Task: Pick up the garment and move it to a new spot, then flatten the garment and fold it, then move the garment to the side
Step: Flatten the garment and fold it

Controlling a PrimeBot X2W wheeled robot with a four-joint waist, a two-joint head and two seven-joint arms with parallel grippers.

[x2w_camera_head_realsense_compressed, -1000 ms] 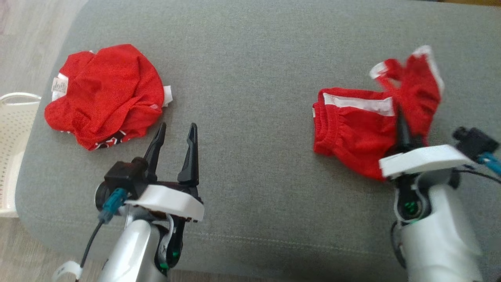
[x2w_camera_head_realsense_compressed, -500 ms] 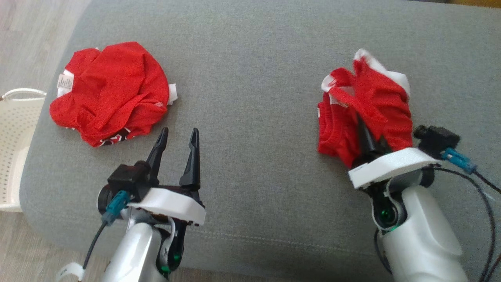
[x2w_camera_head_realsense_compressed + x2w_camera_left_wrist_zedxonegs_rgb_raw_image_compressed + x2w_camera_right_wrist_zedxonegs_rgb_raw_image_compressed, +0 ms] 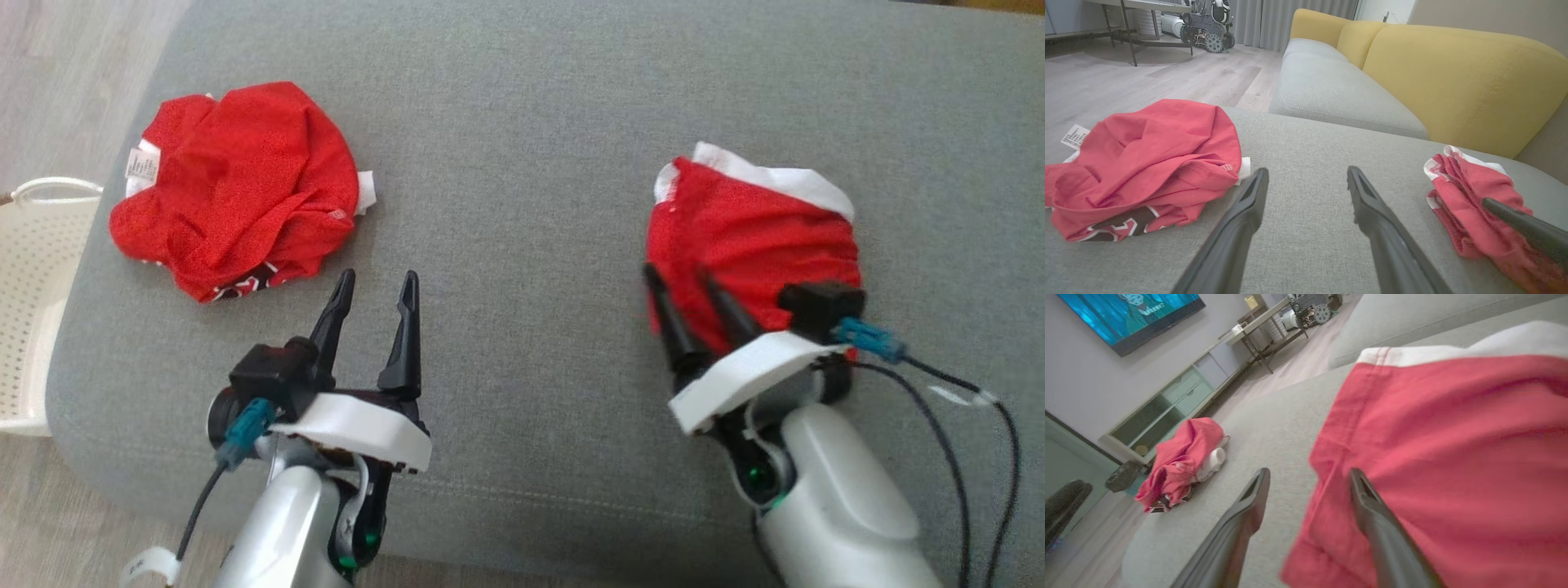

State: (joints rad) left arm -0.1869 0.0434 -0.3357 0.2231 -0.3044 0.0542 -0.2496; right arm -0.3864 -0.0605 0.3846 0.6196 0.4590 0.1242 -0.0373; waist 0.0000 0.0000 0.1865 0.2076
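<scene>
Garment down on the gray cushion, over on the robot's right side, a compact red bundle with a white band showing along its far edge. Right gripper sits at the bundle's near left corner with its two dark fingers spread apart and nothing pinched between them. From the right wrist view, one finger lies over the red cloth and the other over bare gray fabric, with the cloth's edge running between the two. I cannot tell whether the finger over the cloth touches it. Left gripper hangs over the middle-left of the cushion, fingers parted as well, holding nothing, its tips pointing up the head view. A crumpled red shirt with a white tag lies just beyond and to the left of those tips, well apart from the garment. White basket stands off the cushion's left edge, and a yellow sofa back rises beyond in the left wrist view.
</scene>
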